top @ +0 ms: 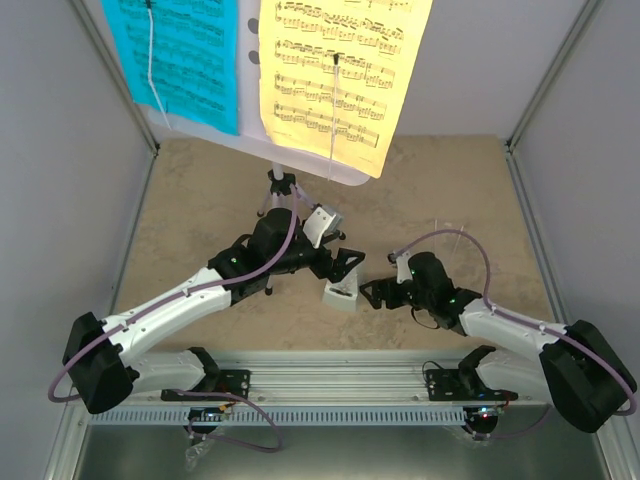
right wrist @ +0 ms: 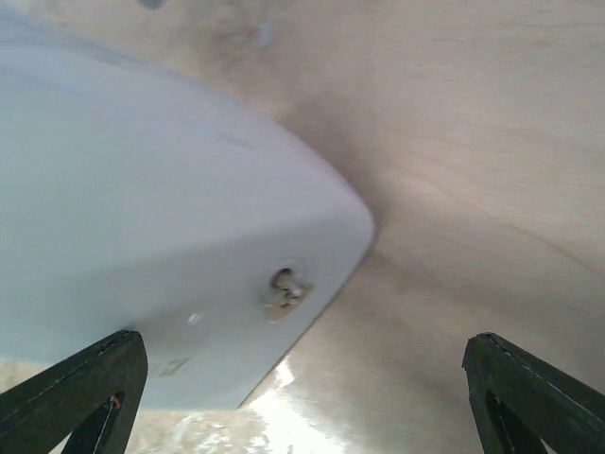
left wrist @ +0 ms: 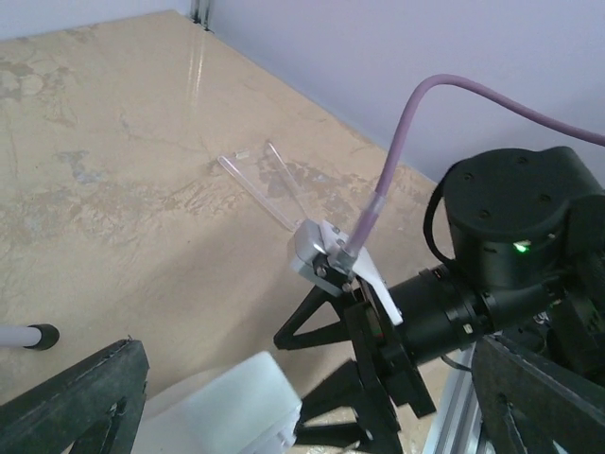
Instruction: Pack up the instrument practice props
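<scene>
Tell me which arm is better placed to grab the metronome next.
Right, probably. The right gripper is open and sits level beside the metronome, which looms close in its wrist view. The left gripper, also open, is just behind it, with only part of the metronome at the bottom of its wrist view.

Beige mottled table point(top: 200, 190) bearing tripod-footed music stand point(top: 249, 100) and, nearer, small pale metronome point(top: 341, 293).
</scene>
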Controlling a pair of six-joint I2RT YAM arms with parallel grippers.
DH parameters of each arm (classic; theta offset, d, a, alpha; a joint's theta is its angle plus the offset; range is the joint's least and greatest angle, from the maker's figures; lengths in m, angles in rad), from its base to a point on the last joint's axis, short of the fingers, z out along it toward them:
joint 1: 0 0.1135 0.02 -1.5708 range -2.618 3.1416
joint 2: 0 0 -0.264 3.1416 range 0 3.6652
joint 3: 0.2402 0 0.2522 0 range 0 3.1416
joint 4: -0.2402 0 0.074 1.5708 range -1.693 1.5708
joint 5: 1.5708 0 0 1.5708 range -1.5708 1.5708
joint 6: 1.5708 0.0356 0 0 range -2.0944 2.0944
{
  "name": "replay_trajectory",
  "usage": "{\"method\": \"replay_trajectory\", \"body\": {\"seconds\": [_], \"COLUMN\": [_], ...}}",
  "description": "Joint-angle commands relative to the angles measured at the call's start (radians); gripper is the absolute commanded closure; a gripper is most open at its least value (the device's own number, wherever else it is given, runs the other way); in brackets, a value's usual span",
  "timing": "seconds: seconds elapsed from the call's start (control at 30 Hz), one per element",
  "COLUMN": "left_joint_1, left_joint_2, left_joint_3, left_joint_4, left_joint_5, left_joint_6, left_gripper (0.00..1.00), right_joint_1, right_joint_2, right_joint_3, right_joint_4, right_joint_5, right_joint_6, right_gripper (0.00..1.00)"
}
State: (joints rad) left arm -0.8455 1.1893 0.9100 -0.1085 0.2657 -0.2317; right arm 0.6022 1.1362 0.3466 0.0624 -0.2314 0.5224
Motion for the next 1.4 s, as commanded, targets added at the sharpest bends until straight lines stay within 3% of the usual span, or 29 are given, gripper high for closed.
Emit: {"method": "replay_trajectory", "body": {"seconds": [0.0, 0.27, 0.5, 0.6, 0.9, 1.07, 1.37], "left_joint_1": [-0.004, -0.004, -0.004, -0.004, -0.004, 0.015, 0.064], "left_joint_2": [-0.02, -0.029, -0.031, -0.027, -0.016, 0.0, -0.02], "left_joint_3": [-0.005, -0.004, -0.004, -0.005, -0.005, -0.002, -0.009], "left_joint_4": [-0.003, -0.01, -0.009, -0.012, -0.005, 0.014, 0.017], "left_joint_5": [-0.014, -0.031, -0.039, -0.045, -0.049, 0.04, 0.029], "left_joint_6": [0.021, 0.02, 0.021, 0.023, 0.026, 0.005, 0.008], "left_gripper": [0.04, 0.03, 0.03, 0.03, 0.01, 0.01, 0.01], "right_joint_1": [0.068, 0.068, 0.07, 0.069, 0.07, 0.07, 0.07], "right_joint_2": [-0.041, -0.357, -0.695, -0.749, -0.569, -0.446, -0.19], "right_joint_3": [-0.004, -0.084, -0.181, -0.205, -0.182, -0.165, -0.094], "right_joint_4": [0.099, 0.063, 0.181, 0.231, 0.458, 0.589, 0.695], "right_joint_5": [0.013, 0.088, -0.1, -0.12, -0.221, -0.234, -0.267], "right_joint_6": [-0.012, -0.155, -0.276, -0.323, -0.431, -0.485, -0.574], "right_gripper": [0.07, 0.03, 0.03, 0.02, 0.02, 0.02, 0.02]}}
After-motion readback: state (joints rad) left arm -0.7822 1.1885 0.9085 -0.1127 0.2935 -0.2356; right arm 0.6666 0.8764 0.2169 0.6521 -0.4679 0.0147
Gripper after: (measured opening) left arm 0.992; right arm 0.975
